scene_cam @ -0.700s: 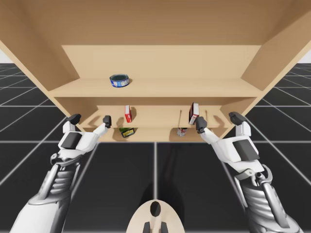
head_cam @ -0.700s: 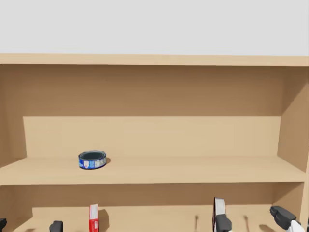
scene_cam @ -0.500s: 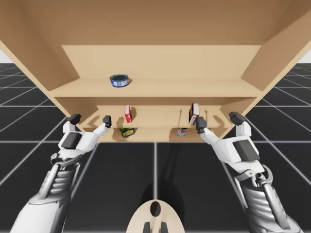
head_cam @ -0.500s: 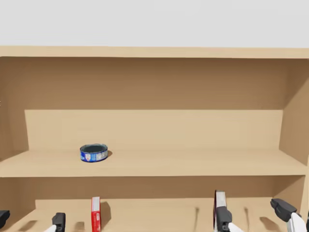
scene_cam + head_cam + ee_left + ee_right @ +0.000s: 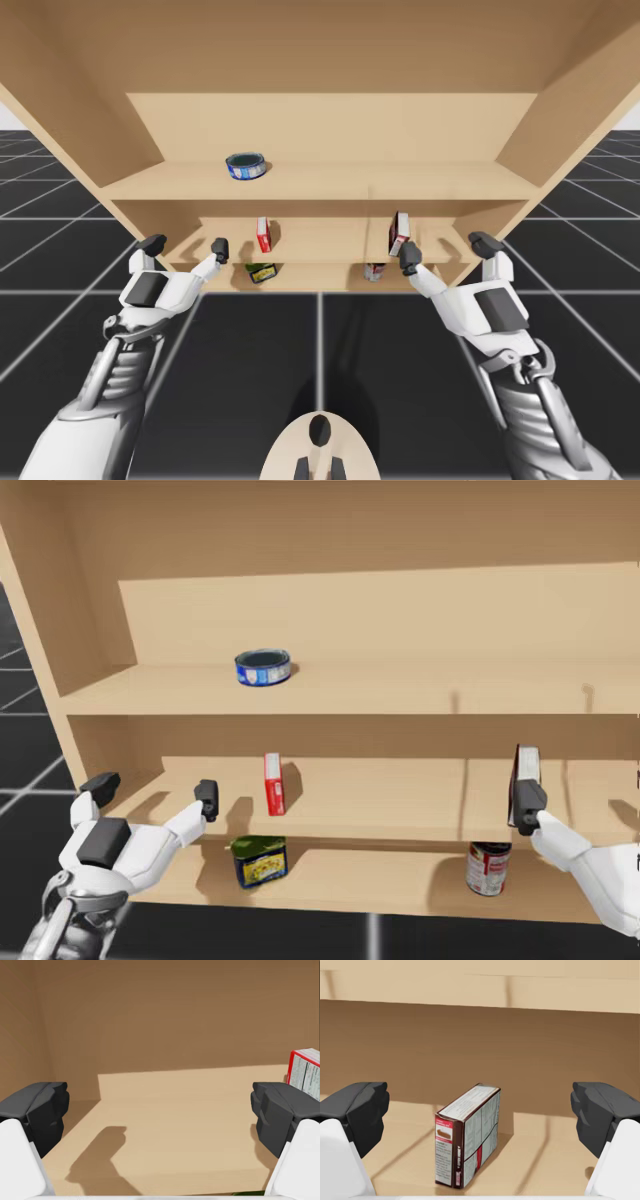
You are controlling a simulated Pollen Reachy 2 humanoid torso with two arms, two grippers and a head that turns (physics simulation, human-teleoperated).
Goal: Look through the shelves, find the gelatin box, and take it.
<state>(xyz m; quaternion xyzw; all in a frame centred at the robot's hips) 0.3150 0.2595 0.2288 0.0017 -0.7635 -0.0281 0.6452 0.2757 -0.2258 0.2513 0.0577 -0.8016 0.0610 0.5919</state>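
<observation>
A slim red box stands upright on the middle shelf. My left gripper is open in front of that shelf, to the left of the red box. In the left wrist view the gripper faces bare shelf, and the red box shows just beyond one finger. A dark brown box stands further right on the same shelf. My right gripper is open and short of the brown box, which stands ahead between its fingers, untouched.
A flat blue tin lies on the upper shelf. On the lowest shelf stand a green can and a red can. Wooden side walls close in the shelves.
My head has turned down and to the left, bringing the middle and lowest shelves into view. My right gripper has edged slightly left and back from the shelf; the left arm has not moved.
</observation>
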